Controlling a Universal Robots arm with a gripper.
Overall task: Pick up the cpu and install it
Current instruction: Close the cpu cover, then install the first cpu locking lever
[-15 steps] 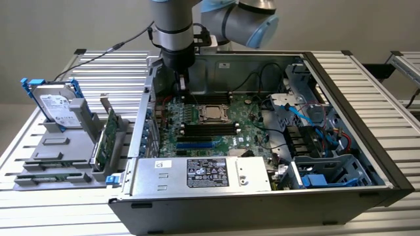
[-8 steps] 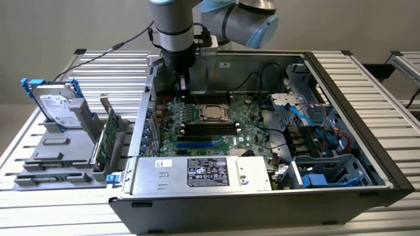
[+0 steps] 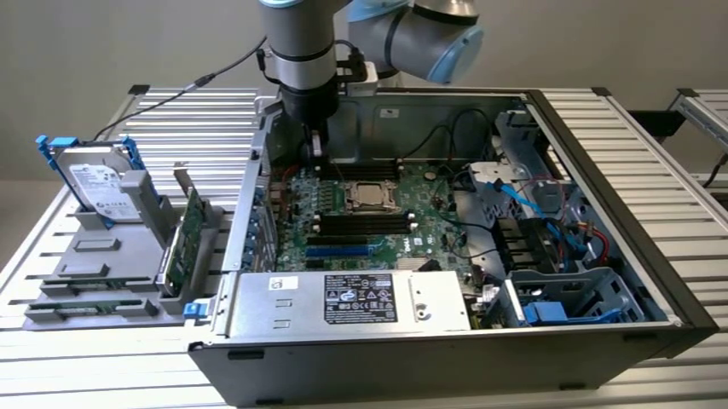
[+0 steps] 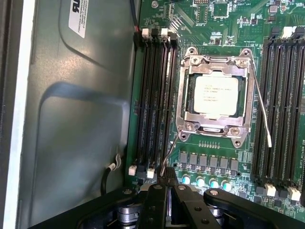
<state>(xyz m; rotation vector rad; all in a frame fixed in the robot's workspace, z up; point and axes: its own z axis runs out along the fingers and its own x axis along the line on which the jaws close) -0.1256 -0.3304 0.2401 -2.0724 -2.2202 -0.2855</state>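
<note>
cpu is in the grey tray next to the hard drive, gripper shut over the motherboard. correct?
No. The cpu sits in the socket on the motherboard, not in the grey tray next to the hard drive; the wrist view shows it. The gripper is shut over the motherboard, as stated.

A labelled hard drive (image 3: 101, 183) stands on edge in a grey rack (image 3: 97, 256) on the slatted table (image 3: 637, 145) — beside the open computer case (image 3: 398, 371).
</note>
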